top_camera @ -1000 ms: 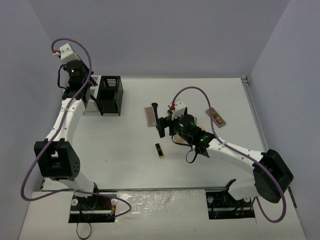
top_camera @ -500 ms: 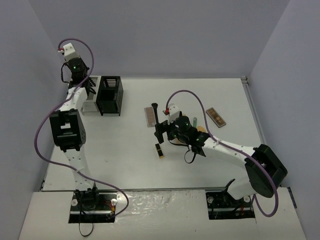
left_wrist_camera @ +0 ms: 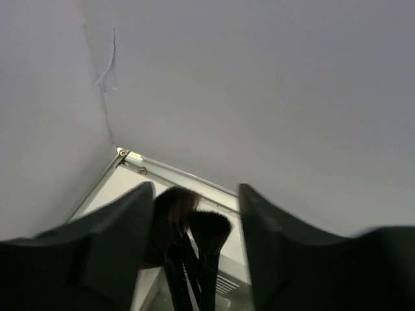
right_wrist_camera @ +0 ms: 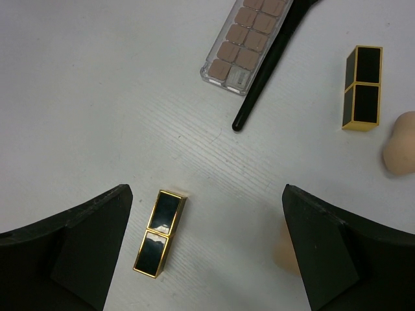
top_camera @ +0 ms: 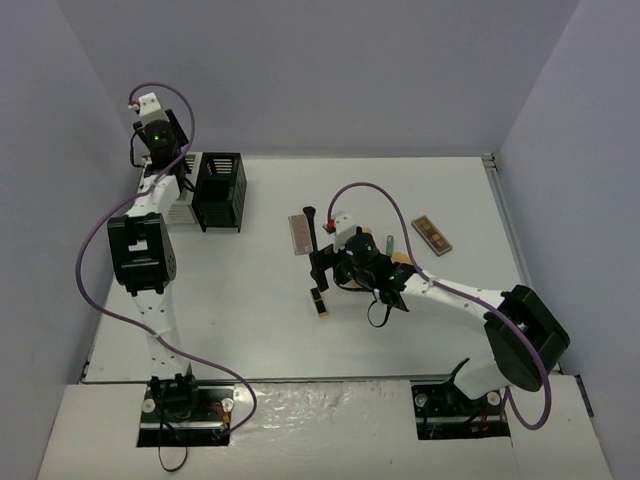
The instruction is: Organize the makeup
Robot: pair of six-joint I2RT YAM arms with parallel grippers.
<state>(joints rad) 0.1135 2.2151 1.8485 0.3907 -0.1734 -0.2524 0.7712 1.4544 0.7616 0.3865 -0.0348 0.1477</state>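
In the right wrist view one peach sponge (right_wrist_camera: 285, 249) is half hidden behind a finger, and a second sponge (right_wrist_camera: 401, 144) is cut off at the frame edge. The inside of the black bin (top_camera: 220, 186) is too dark to read from above. The eyeshadow palette (right_wrist_camera: 243, 42) lies mid-table with a black brush (right_wrist_camera: 272, 71) slanting along its edge. A black-and-gold lipstick (right_wrist_camera: 160, 233) lies near the palette, below the right gripper (right_wrist_camera: 206, 191), whose jaws stand wide apart around nothing. A second lipstick (right_wrist_camera: 363, 87) lies just beside the cut-off sponge. Well left of the palette, at the white bin (top_camera: 182, 203), the left gripper (left_wrist_camera: 194, 188) has released: its jaws are parted around upright brushes (left_wrist_camera: 207, 227), bristles up.
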